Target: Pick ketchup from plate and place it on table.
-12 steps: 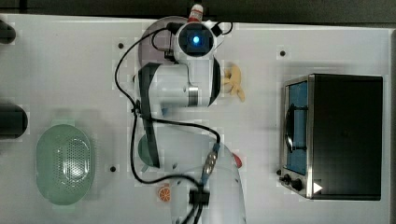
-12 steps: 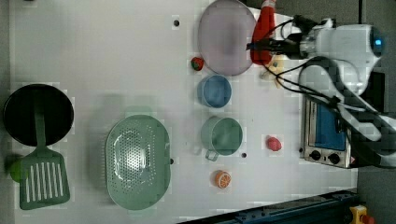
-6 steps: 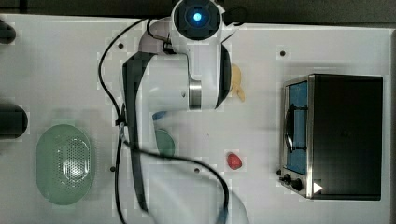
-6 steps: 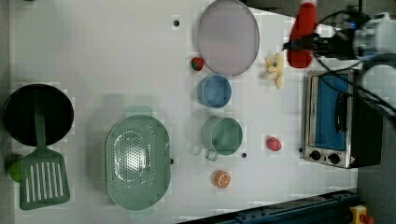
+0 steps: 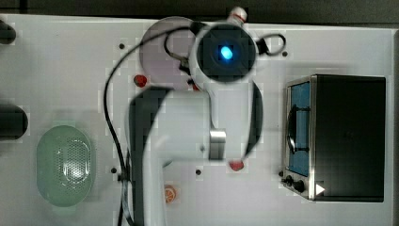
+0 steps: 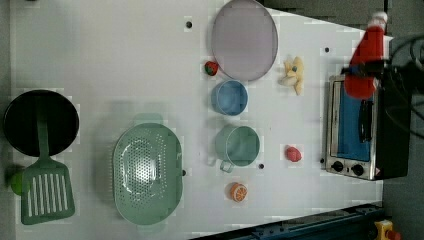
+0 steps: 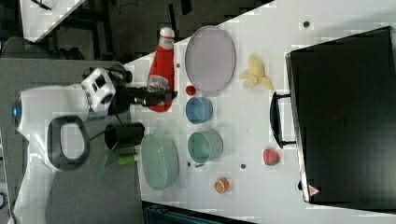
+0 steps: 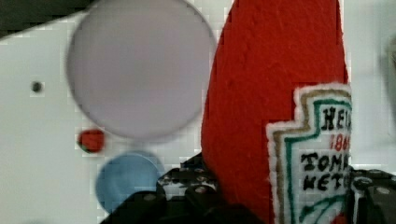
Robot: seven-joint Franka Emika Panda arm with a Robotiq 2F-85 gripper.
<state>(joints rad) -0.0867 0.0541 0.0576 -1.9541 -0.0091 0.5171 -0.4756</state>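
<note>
Got the ketchup (image 7: 160, 74) pinched in my hand (image 7: 159, 97), held up in the air off the plate (image 7: 210, 60), which sits bare on the tabletop (image 6: 100, 60) next to a little blue dish (image 6: 229, 97).

The white table (image 6: 125, 60) carries a lilac plate (image 6: 244, 40), a strawberry (image 6: 211, 68) beside it, a blue dish (image 6: 229, 97), a teal cup (image 6: 238, 145), a green colander (image 6: 147, 172), a banana (image 6: 293, 74), an orange slice (image 6: 238, 191), a red lump (image 6: 293, 153), a toaster oven (image 6: 362, 130), a black utensil holder and a green spatula (image 6: 46, 192).
</note>
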